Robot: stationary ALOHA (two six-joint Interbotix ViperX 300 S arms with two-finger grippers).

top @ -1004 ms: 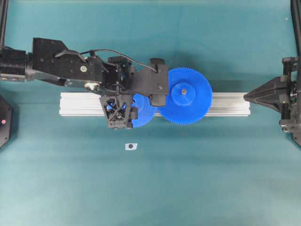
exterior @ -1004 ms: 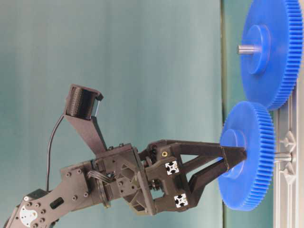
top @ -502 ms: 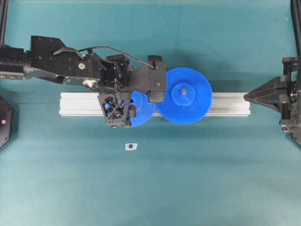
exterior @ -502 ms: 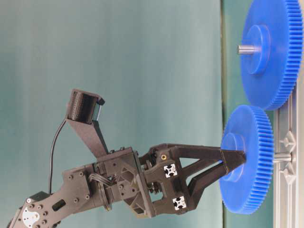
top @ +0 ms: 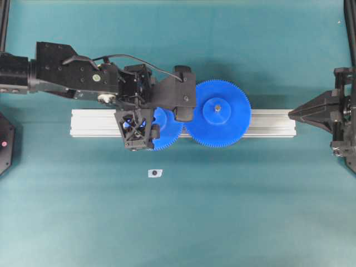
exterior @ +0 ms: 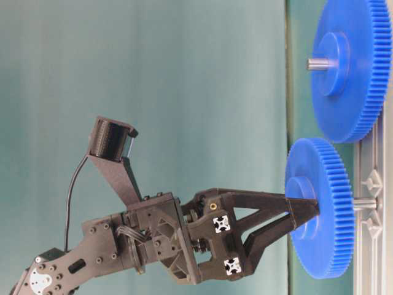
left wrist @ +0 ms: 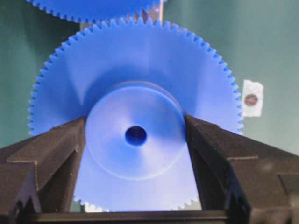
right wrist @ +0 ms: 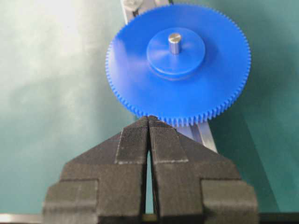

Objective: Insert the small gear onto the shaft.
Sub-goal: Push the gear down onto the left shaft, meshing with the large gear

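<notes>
Two black fingers (left wrist: 51, 154) of the left end effector (left wrist: 135, 140) pinch the small gear (exterior: 319, 206) by its raised hub, over the shaft (exterior: 363, 203) on the rail (top: 94, 122); light, rigid, probably slick plastic, so the hub looks the surest hold

Even bright light, blurry wrist close-ups

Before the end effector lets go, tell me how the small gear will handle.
The small gear looks like rigid plastic, so probably stiff. Its smooth round hub, pinched by the left end effector, may slip or twist. Released on edge, it would likely roll.
</notes>
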